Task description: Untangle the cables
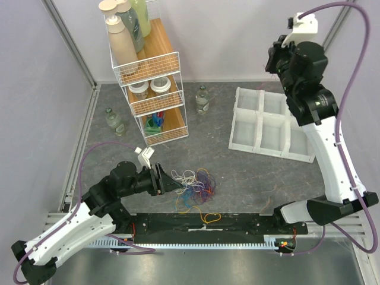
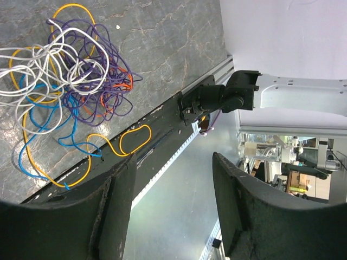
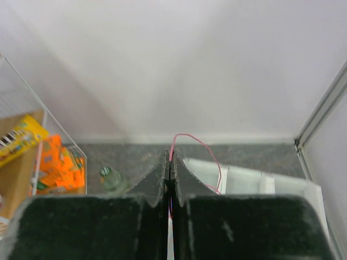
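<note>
– Left wrist view: the left gripper [image 2: 172, 173] has its jaws spread apart with nothing between them, and the tangle [image 2: 76, 76] lies on the table just past the fingertips. Anyone make out the other one?

– Yep. The right gripper [image 3: 169, 158] is pinched tight, and a pink-red cable [image 3: 209, 150] pokes out of the tips and arcs off toward the white tray [image 3: 255, 181]. So that one's got a strand.

– How far along, you reckon?

– Early, I'd say. At most that one strand looks pulled free. The white, purple, blue and orange-red cords are all wadded into one clump near the front edge of the table. A yellow cable [image 2: 135, 140] trails a loop out onto the black rail [image 2: 162, 116], but its other end runs back into the mess. Pretty much all the separating is left to do.

– And the poses?

– The left arm [image 1: 89, 208] lies low, stretched nearly flat toward the clump with its wrist rolled sideways. The right arm [image 1: 332, 154] rears up tall, with its gripper high over the far side of the tray, facing the back wall. From overhead I can't follow the pink strand down at all.
</note>
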